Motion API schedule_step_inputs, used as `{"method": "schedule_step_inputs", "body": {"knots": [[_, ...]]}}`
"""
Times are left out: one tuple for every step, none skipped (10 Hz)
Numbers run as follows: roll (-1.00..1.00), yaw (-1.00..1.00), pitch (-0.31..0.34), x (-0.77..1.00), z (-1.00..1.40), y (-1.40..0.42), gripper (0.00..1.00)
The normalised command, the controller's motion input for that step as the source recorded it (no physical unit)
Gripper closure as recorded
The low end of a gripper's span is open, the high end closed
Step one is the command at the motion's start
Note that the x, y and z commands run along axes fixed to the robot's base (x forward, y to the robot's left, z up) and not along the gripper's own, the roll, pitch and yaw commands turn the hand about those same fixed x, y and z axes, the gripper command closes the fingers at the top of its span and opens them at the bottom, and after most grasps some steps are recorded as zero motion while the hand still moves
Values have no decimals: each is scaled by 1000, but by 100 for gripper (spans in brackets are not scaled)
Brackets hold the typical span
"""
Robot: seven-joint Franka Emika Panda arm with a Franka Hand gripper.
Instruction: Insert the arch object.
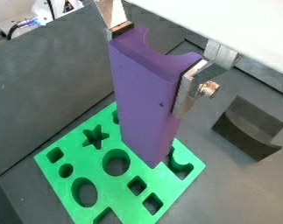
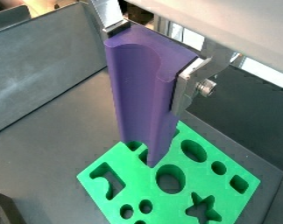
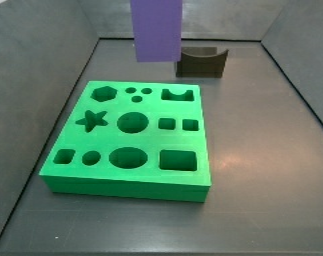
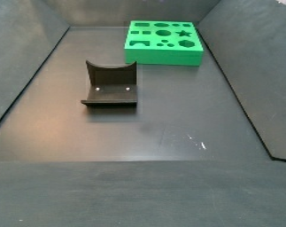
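Observation:
The arch object [image 1: 144, 96], a tall smooth purple block with a curved notch in its upper end, hangs upright in my gripper [image 1: 155, 57]. The silver fingers [image 1: 193, 83] are shut on its upper end in both wrist views [image 2: 141, 96]. The green board [image 1: 74, 188] with several shaped holes lies below it. In a side view only the block's lower part [image 3: 157, 28] shows, in the air above the board's far edge [image 3: 124, 182]; the gripper itself is out of that view. The board's arch-shaped hole [image 3: 177, 93] lies at its far right corner.
The dark fixture [image 3: 201, 62] with a curved notch stands on the floor beyond the board, and also shows in another side view [image 4: 110, 84], nearer than the green board [image 4: 163, 58]. Dark walls [image 1: 50, 79] enclose the floor on all sides.

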Motion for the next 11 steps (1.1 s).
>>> {"method": "schedule_step_inputs", "body": {"knots": [[174, 0, 257, 1000, -566, 180, 100], [170, 0, 244, 1000, -597, 197, 100], [129, 0, 174, 823, -766, 203, 100], [87, 0, 151, 694, -723, 269, 100], [0, -6, 49, 523, -511, 280, 100], [-30, -11, 0, 429, -414, 257, 100], [-14, -29, 0, 391, -380, 211, 100], [0, -66, 40, 354, -234, 180, 100], [0, 0, 44, 149, -189, 157, 100], [0, 0, 7, 203, -280, 123, 100], [0, 0, 0, 203, -394, 109, 100]]}}
